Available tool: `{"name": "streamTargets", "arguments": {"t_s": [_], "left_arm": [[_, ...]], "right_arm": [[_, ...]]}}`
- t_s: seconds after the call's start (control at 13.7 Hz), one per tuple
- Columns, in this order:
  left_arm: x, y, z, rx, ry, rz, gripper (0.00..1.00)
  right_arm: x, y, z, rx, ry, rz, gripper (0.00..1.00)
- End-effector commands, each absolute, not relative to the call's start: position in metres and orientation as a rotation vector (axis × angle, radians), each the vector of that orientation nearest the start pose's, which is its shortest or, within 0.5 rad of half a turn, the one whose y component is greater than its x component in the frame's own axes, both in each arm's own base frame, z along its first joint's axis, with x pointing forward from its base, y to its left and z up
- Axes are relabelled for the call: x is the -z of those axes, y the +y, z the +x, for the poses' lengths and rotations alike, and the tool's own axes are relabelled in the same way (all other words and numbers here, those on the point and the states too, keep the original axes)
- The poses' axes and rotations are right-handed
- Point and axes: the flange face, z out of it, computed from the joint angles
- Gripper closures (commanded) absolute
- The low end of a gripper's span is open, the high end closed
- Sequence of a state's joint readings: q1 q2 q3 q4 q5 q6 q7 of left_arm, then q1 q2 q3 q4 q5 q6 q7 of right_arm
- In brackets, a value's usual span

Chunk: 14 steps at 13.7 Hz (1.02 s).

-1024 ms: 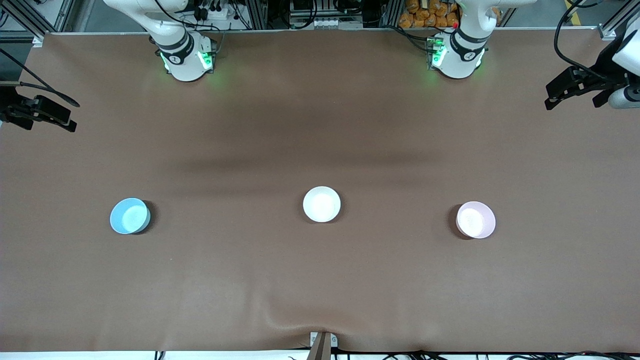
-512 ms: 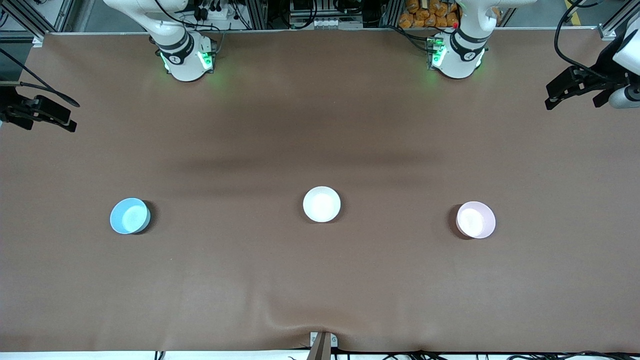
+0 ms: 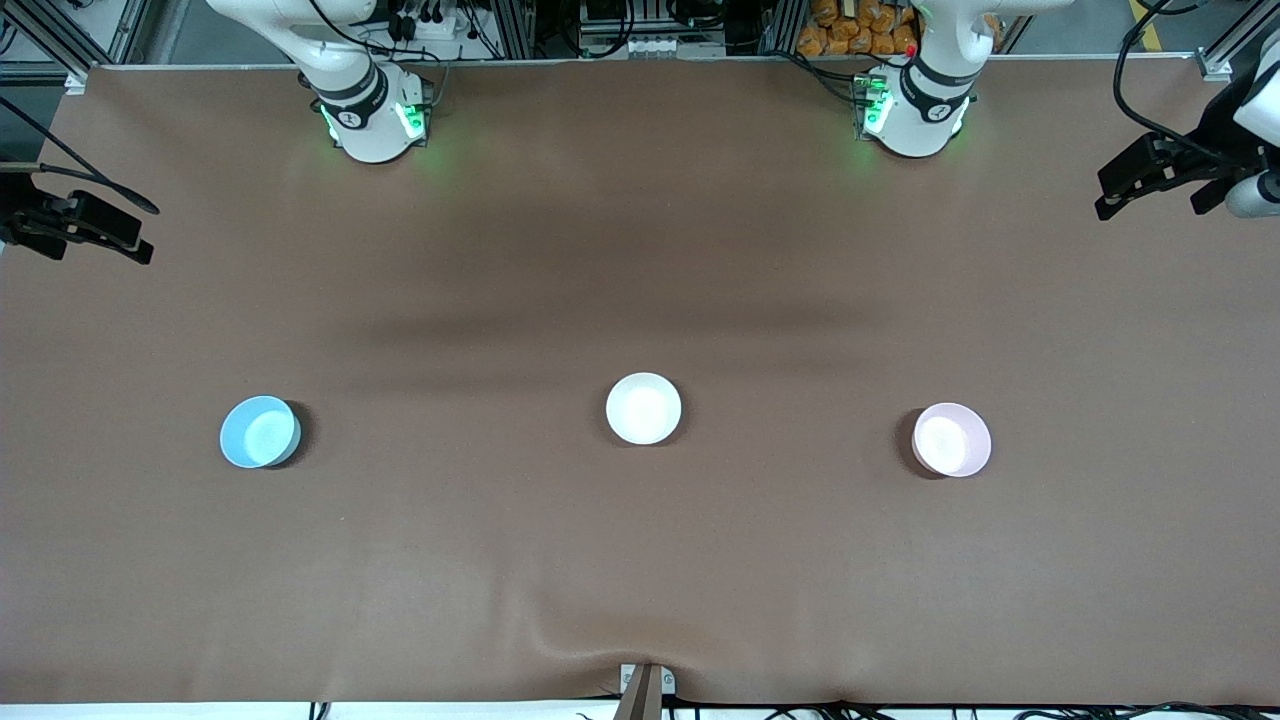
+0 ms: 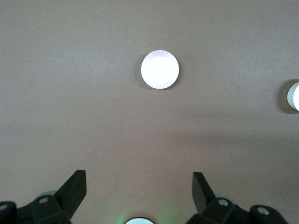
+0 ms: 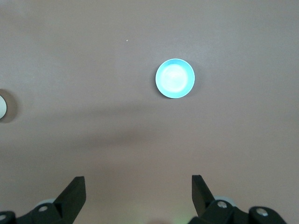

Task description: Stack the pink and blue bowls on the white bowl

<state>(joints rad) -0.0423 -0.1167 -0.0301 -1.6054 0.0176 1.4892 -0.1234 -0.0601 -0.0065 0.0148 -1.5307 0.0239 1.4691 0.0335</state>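
Note:
Three bowls stand in a row on the brown table. The light blue bowl (image 3: 260,432) is toward the right arm's end, the white bowl (image 3: 643,408) is in the middle, and the pale pink bowl (image 3: 951,439) is toward the left arm's end. My left gripper (image 4: 139,179) is open and empty, high over the table; its view shows the pink bowl (image 4: 160,69) and, at the edge, the white bowl (image 4: 294,95). My right gripper (image 5: 138,184) is open and empty, high up; its view shows the blue bowl (image 5: 174,78).
In the front view the left hand (image 3: 1150,185) hangs over the table's edge at the left arm's end, and the right hand (image 3: 85,228) at the right arm's end. Both arm bases (image 3: 372,120) stand along the table's edge farthest from the front camera.
The left hand has hardly moved. The bowls and the right arm have not moved.

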Motion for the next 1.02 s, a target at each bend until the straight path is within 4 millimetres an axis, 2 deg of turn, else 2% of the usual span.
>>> {"name": "streamTargets", "arguments": {"t_s": [0.0,0.22,0.59,0.95], "left_arm": [[-0.662,-0.032,0.506,-0.023,-0.066,-3.113,0.0],[-0.65,-0.032,0.509,-0.059,-0.067,-3.114,0.0],[-0.61,-0.026,0.532,-0.169,-0.089,-3.123,0.0],[-0.583,-0.028,0.549,-0.212,-0.089,-3.132,0.0]], "right_arm": [[-0.64,-0.022,0.538,-0.088,0.144,-3.108,0.0],[-0.64,-0.021,0.538,-0.088,0.142,-3.107,0.0],[-0.64,-0.021,0.538,-0.088,0.142,-3.108,0.0],[-0.64,-0.021,0.538,-0.088,0.142,-3.107,0.0]]}}
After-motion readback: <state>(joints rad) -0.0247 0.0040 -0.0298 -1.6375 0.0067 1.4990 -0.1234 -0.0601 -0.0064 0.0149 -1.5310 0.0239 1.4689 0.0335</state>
